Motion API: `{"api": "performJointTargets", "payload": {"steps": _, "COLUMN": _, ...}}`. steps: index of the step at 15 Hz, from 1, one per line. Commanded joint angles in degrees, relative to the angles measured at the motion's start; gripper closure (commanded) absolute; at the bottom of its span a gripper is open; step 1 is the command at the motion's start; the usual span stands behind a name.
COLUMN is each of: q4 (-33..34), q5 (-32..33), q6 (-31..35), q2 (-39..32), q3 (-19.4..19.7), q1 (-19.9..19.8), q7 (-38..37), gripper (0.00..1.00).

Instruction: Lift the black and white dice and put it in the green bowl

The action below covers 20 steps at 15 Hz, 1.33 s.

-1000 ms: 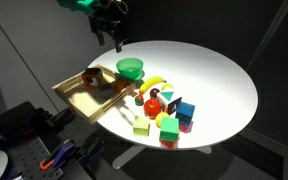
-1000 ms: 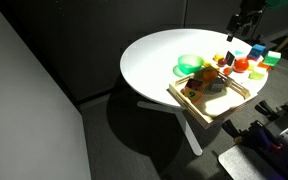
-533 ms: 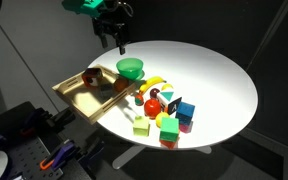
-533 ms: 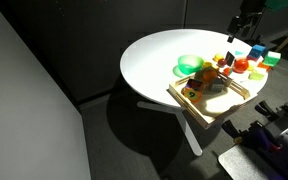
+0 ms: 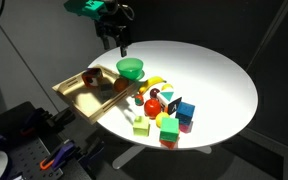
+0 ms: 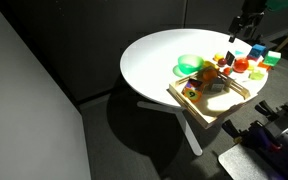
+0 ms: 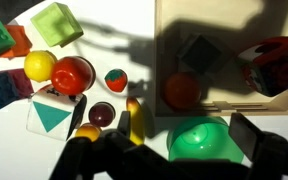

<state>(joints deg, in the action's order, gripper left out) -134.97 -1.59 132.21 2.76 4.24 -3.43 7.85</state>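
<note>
no readable text, labels or numbers

The round white table (image 5: 219,80) carries a green bowl (image 5: 130,69) near its edge, a wooden tray (image 5: 81,96) overhanging the rim just beside the bowl, and (clustered close together) a banana (image 5: 154,83), black and white dice (image 5: 170,101), blue cube (image 5: 186,109) and green cube (image 5: 141,127).

Black fingers (image 7: 259,140), teal wrist piece (image 5: 84,6)
</note>
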Motion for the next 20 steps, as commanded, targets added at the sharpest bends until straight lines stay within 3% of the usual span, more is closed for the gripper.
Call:
{"api": "performJointTargets", "payload": {"steps": 1, "q4": 2.2, "q5": 0.2, "q6": 0.1, "q2": -2.0, "q3": 1.1, "q1": -1.4, "q7": -3.5, "gripper": 0.00}}
{"api": "performJointTargets", "payload": {"steps": 20, "q4": 19.4, "q5": -1.2, "q6": -3.7, "q2": -20.0, "q3": 5.1, "q1": -7.0, "q7": -7.2, "gripper": 0.00}}
